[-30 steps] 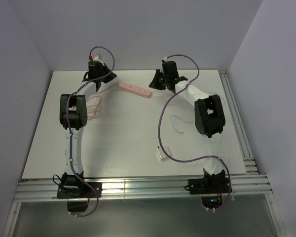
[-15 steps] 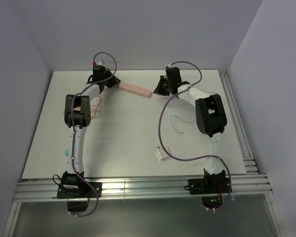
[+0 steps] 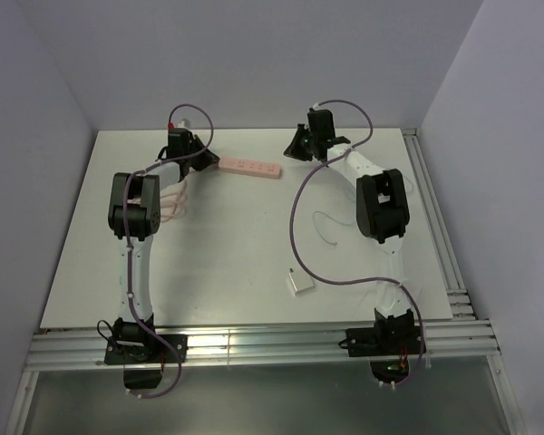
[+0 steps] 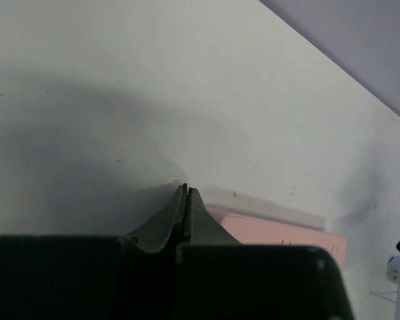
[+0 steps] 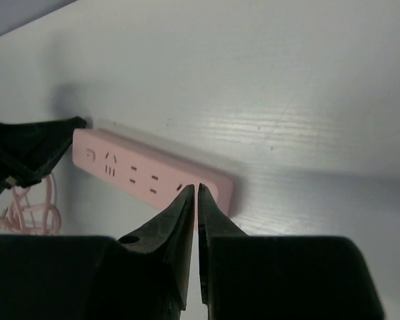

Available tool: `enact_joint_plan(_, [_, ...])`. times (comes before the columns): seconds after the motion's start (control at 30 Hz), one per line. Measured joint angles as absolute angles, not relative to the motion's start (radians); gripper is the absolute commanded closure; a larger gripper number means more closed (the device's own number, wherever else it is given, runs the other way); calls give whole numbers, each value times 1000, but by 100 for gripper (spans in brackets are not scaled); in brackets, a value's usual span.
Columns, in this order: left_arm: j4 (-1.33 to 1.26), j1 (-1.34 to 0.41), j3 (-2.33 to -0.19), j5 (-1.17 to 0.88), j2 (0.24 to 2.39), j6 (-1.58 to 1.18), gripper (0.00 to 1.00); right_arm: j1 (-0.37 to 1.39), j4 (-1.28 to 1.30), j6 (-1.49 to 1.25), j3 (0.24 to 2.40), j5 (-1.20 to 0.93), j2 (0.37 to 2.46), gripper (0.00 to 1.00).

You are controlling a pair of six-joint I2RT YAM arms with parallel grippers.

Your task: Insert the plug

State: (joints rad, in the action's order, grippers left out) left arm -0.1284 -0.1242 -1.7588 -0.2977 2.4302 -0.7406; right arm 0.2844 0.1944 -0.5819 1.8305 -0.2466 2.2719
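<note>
The long pink power strip [image 3: 249,168] lies near the back of the table, its sockets facing up [image 5: 137,172]. My left gripper [image 3: 206,160] is shut and empty, its tips [image 4: 186,189] at the strip's left end [image 4: 287,235]. My right gripper [image 3: 295,150] is also shut on nothing, its tips [image 5: 198,187] just over the strip's right end. A small light-blue and white plug [image 4: 394,269] shows at the right edge of the left wrist view, beyond the strip. In the top view it is hidden under the right arm; its thin pale cable [image 3: 324,231] loops on the table.
The strip's pink cord [image 3: 172,199] lies coiled beside the left arm [image 5: 23,208]. A small white block [image 3: 299,285] rests on the table's near half, next to the right arm's purple hose [image 3: 295,227]. Walls close the table at the back and both sides.
The pink strip has swung to lie more level across the table. The left gripper came down to its left end. The right gripper came down slightly at its right end.
</note>
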Motion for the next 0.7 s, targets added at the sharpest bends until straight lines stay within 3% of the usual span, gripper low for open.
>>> enact_joint_plan(0.4, [-240,-132,-1617,-297,2371,-734,100,250,274,-616,2157,-291,2529,88])
enact_joint_plan(0.7, [-297,-142,-1497,-289,2309,-735,100,256,287,-677,2182,-371,2588,88])
